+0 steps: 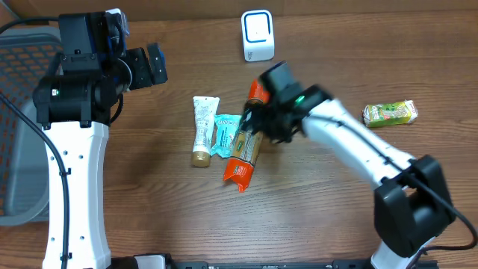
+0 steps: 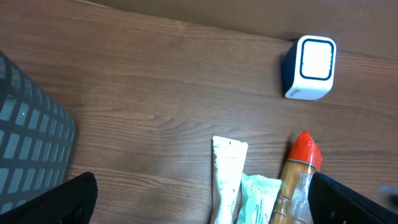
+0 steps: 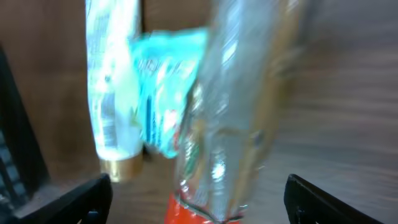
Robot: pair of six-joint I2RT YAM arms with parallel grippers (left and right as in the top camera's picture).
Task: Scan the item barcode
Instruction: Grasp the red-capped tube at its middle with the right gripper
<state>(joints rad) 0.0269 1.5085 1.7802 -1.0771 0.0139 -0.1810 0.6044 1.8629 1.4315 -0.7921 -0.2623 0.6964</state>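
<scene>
The orange-ended packet (image 3: pixel 249 112) is ungripped, still beneath the open right gripper (image 3: pixel 199 190); the scanner (image 1: pixel 258 35) at twelve o'clock is not yet reached.

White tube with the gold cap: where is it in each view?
Overhead: white tube lies centre-left on the table, cap toward the bottom of the picture.
Left wrist: tube at bottom centre, crimped end up, cap out of frame.
Right wrist: tube at upper left, blurred, cap down.
Shared landmark: teal packet on its right side.
</scene>
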